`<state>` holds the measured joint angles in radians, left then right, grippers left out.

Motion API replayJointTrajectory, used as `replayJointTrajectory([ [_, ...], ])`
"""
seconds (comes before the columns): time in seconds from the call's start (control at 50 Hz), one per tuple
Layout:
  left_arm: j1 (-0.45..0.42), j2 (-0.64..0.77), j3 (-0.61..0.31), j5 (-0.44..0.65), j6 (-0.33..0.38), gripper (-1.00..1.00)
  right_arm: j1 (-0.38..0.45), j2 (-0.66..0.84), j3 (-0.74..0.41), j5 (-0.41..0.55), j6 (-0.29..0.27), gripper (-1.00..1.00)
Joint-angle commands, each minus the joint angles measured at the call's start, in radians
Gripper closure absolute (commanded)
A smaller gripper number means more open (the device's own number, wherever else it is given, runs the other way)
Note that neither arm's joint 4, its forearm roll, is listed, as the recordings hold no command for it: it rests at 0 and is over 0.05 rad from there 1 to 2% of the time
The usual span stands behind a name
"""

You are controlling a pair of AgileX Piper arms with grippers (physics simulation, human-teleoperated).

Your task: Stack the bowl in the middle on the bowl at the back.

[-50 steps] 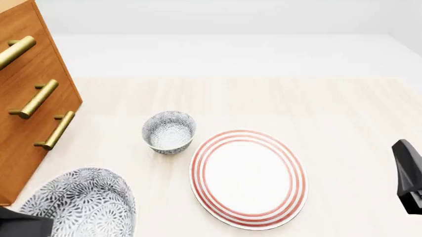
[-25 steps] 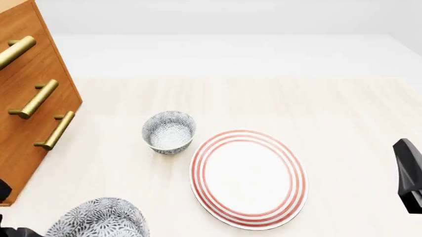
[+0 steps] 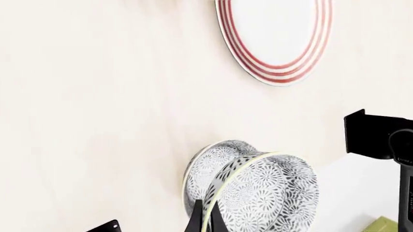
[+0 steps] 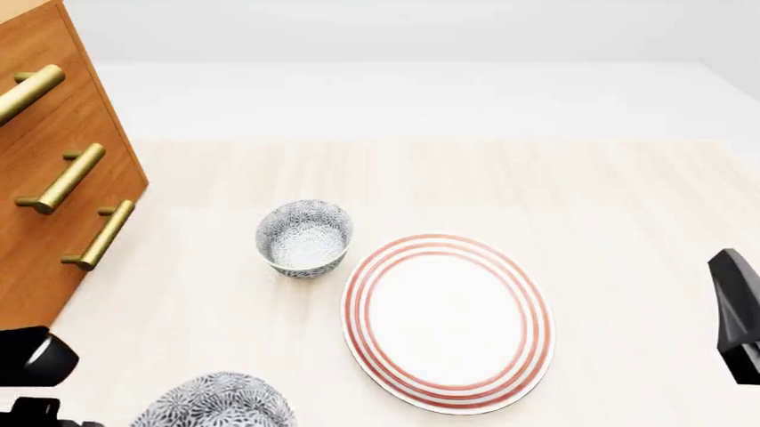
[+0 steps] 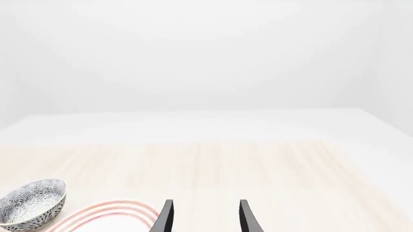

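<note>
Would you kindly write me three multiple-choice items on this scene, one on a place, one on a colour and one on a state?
1. Where does the small bowl stand in the front view?
A. On the plate
B. On the table, left of the plate
C. Inside the cabinet

2. What colour are the plate's rings?
A. Red
B. Blue
C. Green

3. What is the left gripper doing?
A. Hanging open over the plate
B. Pulling a cabinet handle
C. Pinching the rim of the held bowl

Answers: 1 B, the small bowl sits on the wood beside the plate's left edge. 2 A, red rings circle the white plate. 3 C, the left wrist view shows the fingers shut on the rim of the tilted held bowl.
</note>
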<state>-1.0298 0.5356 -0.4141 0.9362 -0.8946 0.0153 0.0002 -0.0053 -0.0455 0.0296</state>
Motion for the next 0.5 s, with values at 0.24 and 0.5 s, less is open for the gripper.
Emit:
replayJointTrajectory([
  [0.24,-0.04,0.046,0.093,-0.097,-0.015,1.0,0.0,0.0,0.0,-0.004,0.005,-1.0],
  [0.5,-0.044,0.057,0.081,-0.097,-0.002,-1.0,0.001,0.0,0.0,-0.004,0.003,-1.0],
])
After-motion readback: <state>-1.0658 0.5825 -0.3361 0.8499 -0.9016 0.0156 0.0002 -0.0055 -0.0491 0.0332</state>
